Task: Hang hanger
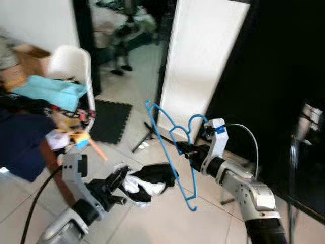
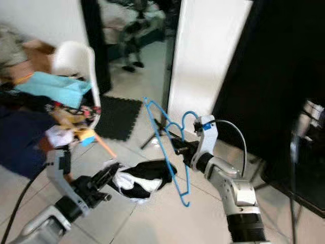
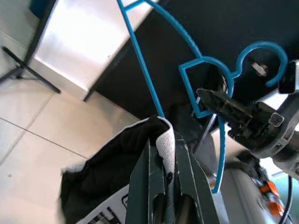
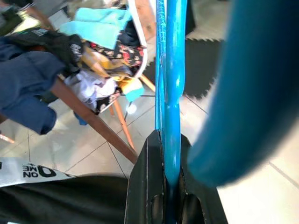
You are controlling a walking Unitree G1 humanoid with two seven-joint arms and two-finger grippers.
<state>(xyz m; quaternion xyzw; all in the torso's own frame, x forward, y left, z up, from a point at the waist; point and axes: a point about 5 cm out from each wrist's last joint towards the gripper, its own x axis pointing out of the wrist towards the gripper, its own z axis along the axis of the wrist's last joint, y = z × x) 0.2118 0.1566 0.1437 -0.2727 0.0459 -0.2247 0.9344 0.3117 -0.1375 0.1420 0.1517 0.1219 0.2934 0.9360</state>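
While a heap of clothes (image 1: 30,117) is piled on a white chair (image 1: 71,63) at the far left, a black-and-white garment (image 1: 147,180) is held low over the tiled floor (image 1: 162,218) by the left gripper (image 1: 121,178), whose fingers (image 3: 154,186) are pressed together on a fold of the fabric. Just beside it to the right, a blue hanger (image 1: 170,152) is gripped near its neck by the right gripper (image 1: 185,149), its fingers (image 4: 154,186) pinched tight on the plastic bar, with the hook (image 1: 198,122) turned up toward the wrist and the frame slanting down past the garment's edge. Behind them, a pale leaning panel (image 1: 203,66) and a dark mat (image 1: 109,119) are seen, and a black surface (image 1: 284,91) stands at the right.

No rail or rod can be made out, so the hanging place cannot be told. Dressing the hanger is judged to be the step in hand. It would be done well if the hanger were kept steady and level, the garment's opening were brought over one shoulder of the frame, and the cloth were kept clear of the floor and of the hook.
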